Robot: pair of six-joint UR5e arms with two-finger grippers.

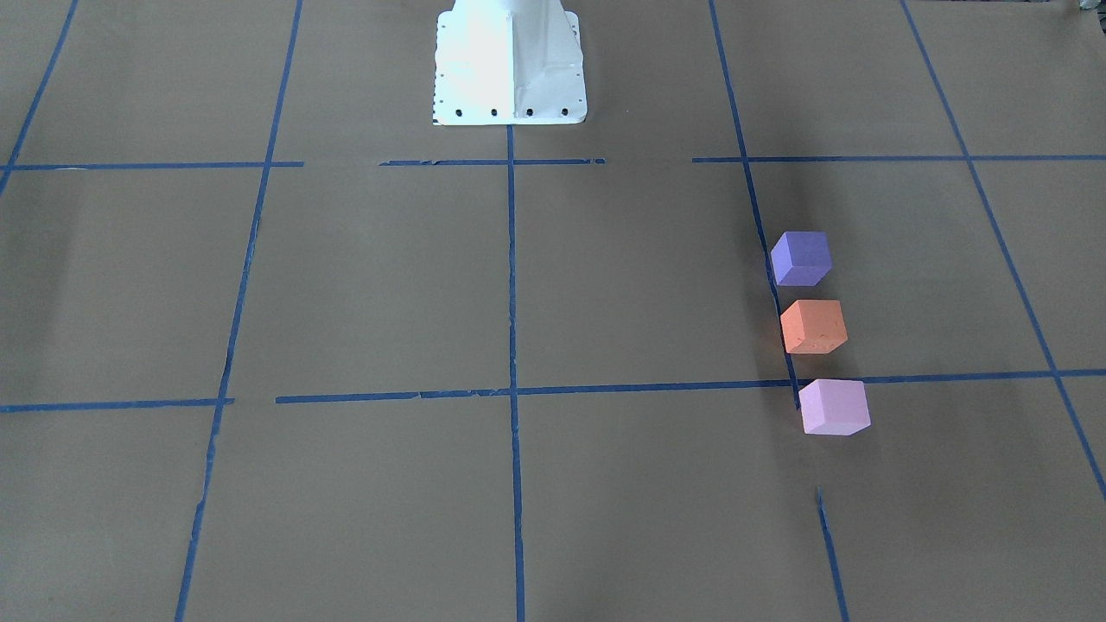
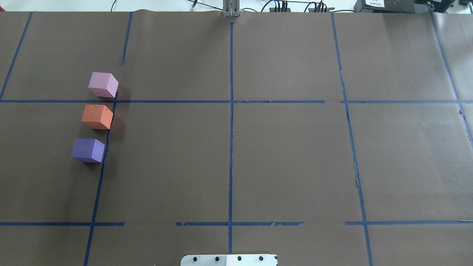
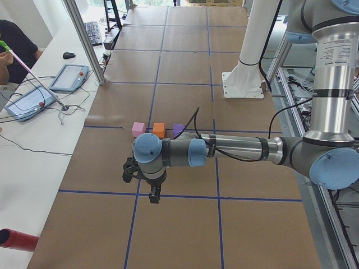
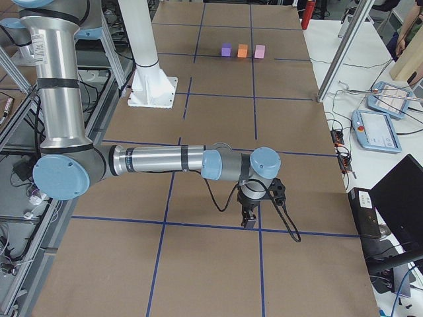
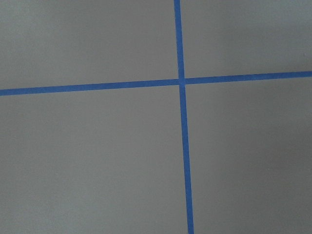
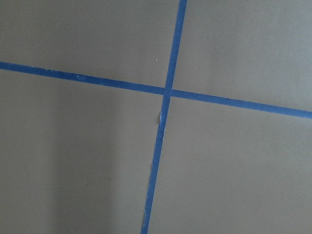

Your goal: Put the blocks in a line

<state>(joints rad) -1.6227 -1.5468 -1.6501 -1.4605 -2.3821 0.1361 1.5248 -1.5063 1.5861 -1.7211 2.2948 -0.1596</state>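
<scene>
Judging which arm any further move would fall to, we take the orange block [image 2: 97, 116] as our mark. The purple block [image 2: 88, 150] sits just beside it on the robot's side and the pink block [image 2: 103, 84] just beside it on the far side, none touching, so the row's long axis runs straight out from the robot along a blue tape line [image 2: 98, 184] on the counter [image 2: 288, 159]. The left end effector [image 3: 152, 195] hangs above the counter near the orange block, off toward the robot's left end, so the row lies to its right, broadside on. The right end effector [image 4: 250, 218] hangs well apart from the orange block, toward the opposite end. We cannot tell whether either is released or clenched; neither is at a block. We judge the line made, and the left arm the nearer.
</scene>
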